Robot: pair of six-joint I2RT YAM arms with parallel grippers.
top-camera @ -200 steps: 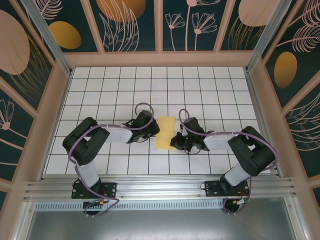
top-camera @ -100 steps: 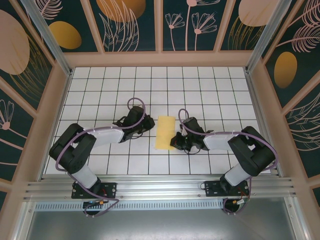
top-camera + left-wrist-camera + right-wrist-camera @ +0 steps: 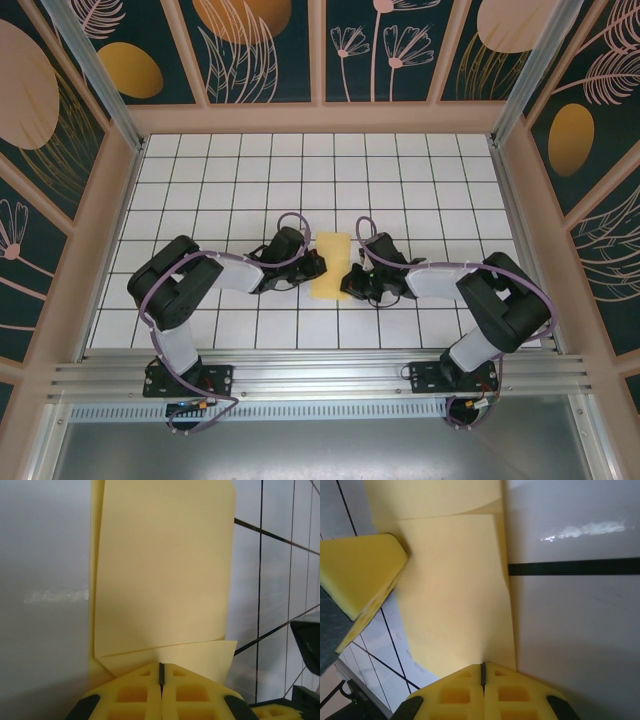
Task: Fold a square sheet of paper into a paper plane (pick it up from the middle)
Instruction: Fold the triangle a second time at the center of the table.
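- The square sheet of paper (image 3: 331, 258) lies folded in half; no point or wings yet.
- The left gripper (image 3: 318, 266) and right gripper (image 3: 347, 282) flank it, jaws together, seemingly pressing its edges.

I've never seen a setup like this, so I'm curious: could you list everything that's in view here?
sheet of paper: one, pale yellow, folded into a narrow strip, lying on the table between the arms' tips.
table: one, white tiles with dark grid lines, in the middle.
wall panels: several, dark teal with orange and peach plant shapes, around the table.
rail: one, silver metal, along the near edge.
left arm: one, black and pale grey, near left.
right arm: one, same colours, near right.
left end effector: one, yellow fingers, shut, at the paper's left side.
right end effector: one, yellow fingers, shut, at the paper's right side.
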